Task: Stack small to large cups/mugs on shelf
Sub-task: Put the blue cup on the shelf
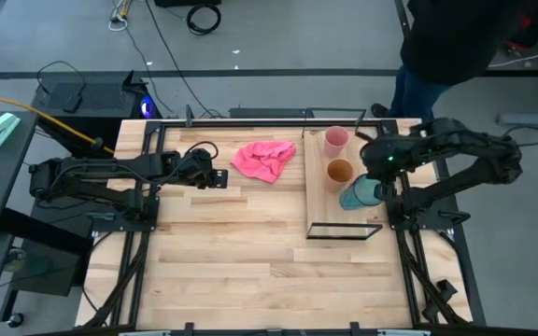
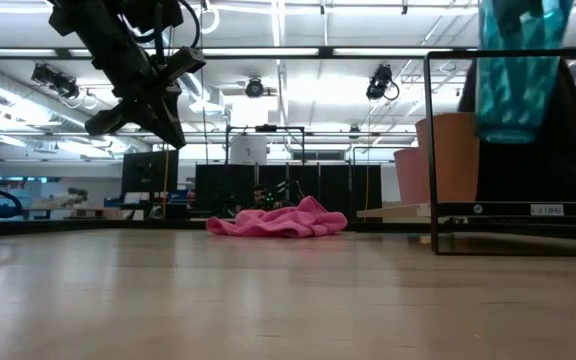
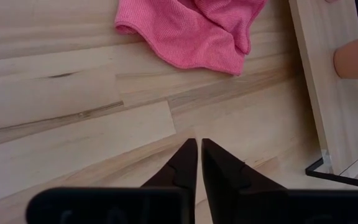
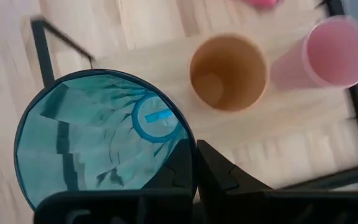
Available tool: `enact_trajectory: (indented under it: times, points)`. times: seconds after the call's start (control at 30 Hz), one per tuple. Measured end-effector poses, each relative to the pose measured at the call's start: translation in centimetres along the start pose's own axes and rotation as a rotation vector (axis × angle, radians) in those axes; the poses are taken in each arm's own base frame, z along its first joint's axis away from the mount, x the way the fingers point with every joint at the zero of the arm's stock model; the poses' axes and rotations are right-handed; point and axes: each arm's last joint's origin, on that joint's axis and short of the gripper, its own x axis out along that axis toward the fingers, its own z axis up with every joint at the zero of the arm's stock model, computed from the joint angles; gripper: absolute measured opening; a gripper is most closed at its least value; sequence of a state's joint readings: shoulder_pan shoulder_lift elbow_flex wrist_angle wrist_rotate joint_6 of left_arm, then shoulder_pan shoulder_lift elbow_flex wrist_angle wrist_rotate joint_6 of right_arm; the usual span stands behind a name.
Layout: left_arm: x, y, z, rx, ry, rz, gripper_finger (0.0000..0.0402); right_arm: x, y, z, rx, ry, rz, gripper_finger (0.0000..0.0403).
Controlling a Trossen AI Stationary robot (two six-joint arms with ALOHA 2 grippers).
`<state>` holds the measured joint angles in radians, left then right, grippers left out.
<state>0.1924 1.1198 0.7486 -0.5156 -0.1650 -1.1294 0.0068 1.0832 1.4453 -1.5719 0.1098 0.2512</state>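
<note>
The teal-blue cup (image 4: 104, 137) is in my right gripper (image 4: 196, 149), above the near part of the shelf (image 1: 325, 201); in the low view the cup (image 2: 523, 70) hangs well above the board. The orange-brown cup (image 1: 340, 172) and the pink cup (image 1: 335, 140) stand upright on the shelf, farther back. My left gripper (image 3: 199, 142) is shut and empty, above the table left of the pink cloth (image 1: 264, 159). My right gripper holds the teal-blue cup by its rim wall (image 4: 188, 138), one finger inside the cup and one outside. The fingers come from above, pointing down. The cup is upright, mouth up, lifted clear of the shelf.
The shelf's black wire frame (image 1: 346, 230) rises at its near end. The pink cloth lies crumpled on the table left of the shelf. A person (image 1: 437, 56) stands beyond the table's far right corner. Bare tabletop (image 1: 241, 261) fills the near half.
</note>
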Motion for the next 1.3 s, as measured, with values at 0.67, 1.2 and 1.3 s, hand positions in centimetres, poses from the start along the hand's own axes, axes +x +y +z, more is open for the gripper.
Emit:
enact_trajectory:
  times: [0.67,1.2,1.3]
  points:
    - [0.0,0.0,0.0,-0.003,0.0,0.0,0.0026,5.7,1.0,0.7,-0.029,0.044,0.066,0.0007]
    - [0.0,0.0,0.0,-0.005,0.0,-0.001,0.0032,7.7,1.7,2.3,-0.078,0.092,0.056,0.0007]
    - [0.0,0.0,0.0,-0.004,0.0,-0.001,0.0027,7.7,1.7,2.3,-0.078,0.092,0.056,0.0007]
